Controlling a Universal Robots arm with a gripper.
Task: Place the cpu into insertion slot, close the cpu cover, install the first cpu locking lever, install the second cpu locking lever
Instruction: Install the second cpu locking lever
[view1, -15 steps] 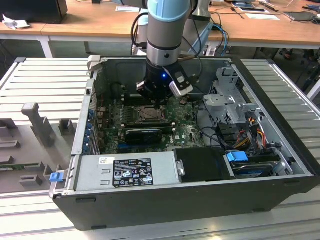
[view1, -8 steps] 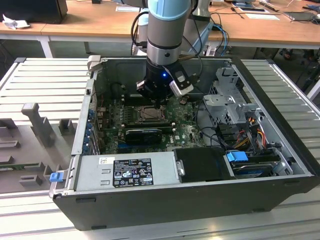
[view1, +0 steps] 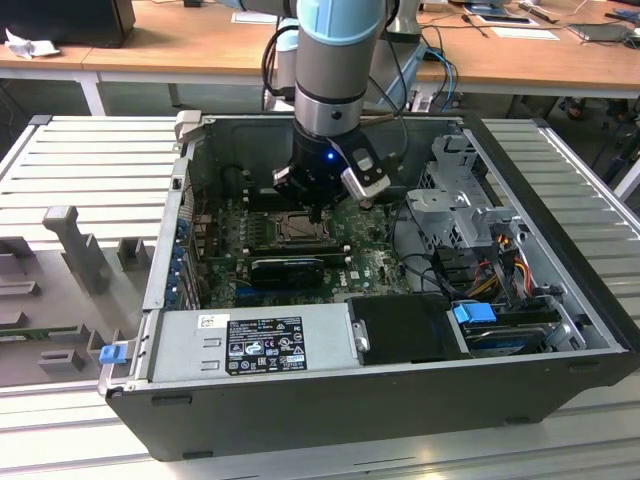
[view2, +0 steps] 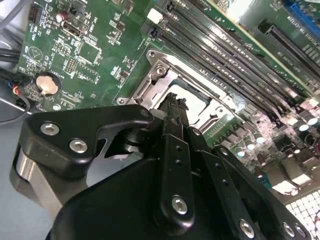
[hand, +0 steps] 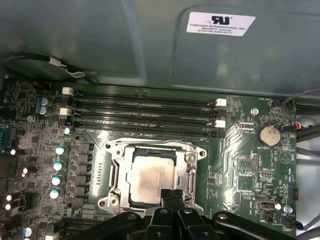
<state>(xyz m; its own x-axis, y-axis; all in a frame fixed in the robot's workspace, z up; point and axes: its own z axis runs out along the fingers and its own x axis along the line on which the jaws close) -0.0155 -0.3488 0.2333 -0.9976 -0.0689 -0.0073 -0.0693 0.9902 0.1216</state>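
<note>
So I'm hanging down inside the open computer case (view1: 560, 330), my gripper (view1: 316, 212) right over the insertion slot (view1: 297, 226) in the middle of the green motherboard (view1: 375, 262). In the first wrist view my fingers (hand: 172, 200) are pressed together into one narrow tip, touching or just above the near edge of the cpu cover (hand: 187, 165) — I can't tell which. The cpu (hand: 151, 177) is already sitting in the slot, pale metal top facing up, and the cover frame lies flat around it with the chip showing through the cut-out. The memory slots (hand: 142, 112) run just beyond the socket (long black rails, white clips at the ends), and the round coin battery (hand: 270, 134) sits off to one side. In the second wrist view my fingertips (view2: 172, 107) sit right at the frame's edge — nothing clamped between them.
</note>
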